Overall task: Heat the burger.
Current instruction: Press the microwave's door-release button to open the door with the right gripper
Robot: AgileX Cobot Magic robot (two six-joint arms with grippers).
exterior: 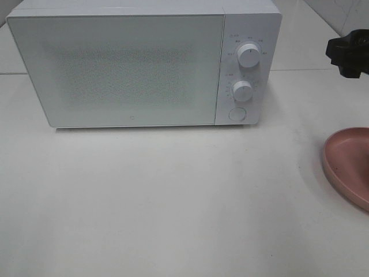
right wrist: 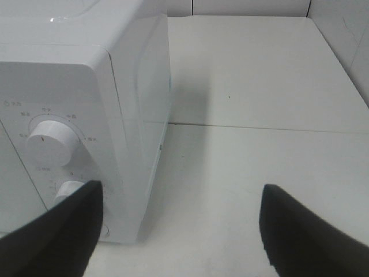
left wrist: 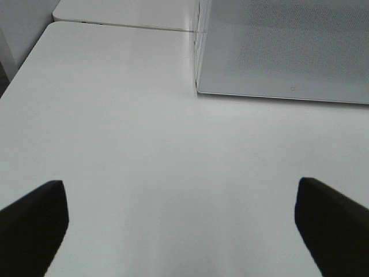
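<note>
Standing at the back of the white table [exterior: 173, 202], the microwave [exterior: 115, 69] has its door [exterior: 115, 66] shut. The door's frosted, speckled panel hides whatever is inside. To the door's right is the control strip: an upper knob [exterior: 249, 55], a lower knob [exterior: 243, 90] and a round button [exterior: 237, 113] beneath them.

A pink plate [exterior: 351, 164] lies at the right edge of the high view, well apart from the microwave and partly cut off by the frame. The part that shows is bare but for the edge of a darker red item at the frame's edge. The burger can be clearly made out in none of the views, so I cannot tell where it is.

The left gripper [left wrist: 180, 187] hangs over bare table in front of the microwave's left corner, its fingers spread wide and grasping nothing. The right gripper [right wrist: 181, 189] hovers beside the microwave's right wall near the knobs — also released, with only tabletop between its fingers.
</note>
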